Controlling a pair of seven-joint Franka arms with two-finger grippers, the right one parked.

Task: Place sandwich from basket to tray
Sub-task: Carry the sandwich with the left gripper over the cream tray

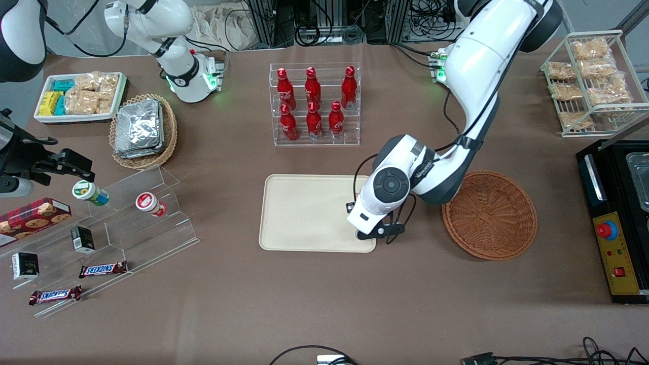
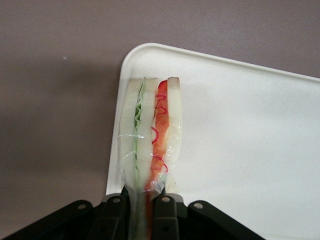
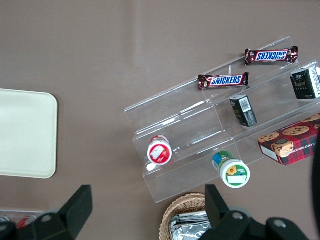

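Brown cloth covers the whole table, and we see the cream tray lying near its middle with the reddish-brown basket at the tray's three o'clock in the front view, close by but apart from it. From the front, the working arm's wrist housing blocks our sight of the gripper; only black hardware peeks out below it, at the tray's corner nearest the basket and the front camera. The sandwich itself is hidden from that camera.

Our wrist camera settles it. The gripper has its two black fingers pressed in on the narrow end of the sandwich, with the clear wrap bunched between them. The wedge stands on edge over a rounded corner of the tray, and we can make out three pale bread slices with a green layer and a red-orange layer between them. Whether its lower edge touches the tray floor we cannot tell.

The basket's woven bowl shows nothing inside, though the arm covers its rim at nine to eleven o'clock. A clear rack of red bottles stands at the tray's twelve o'clock, farther from the front camera.
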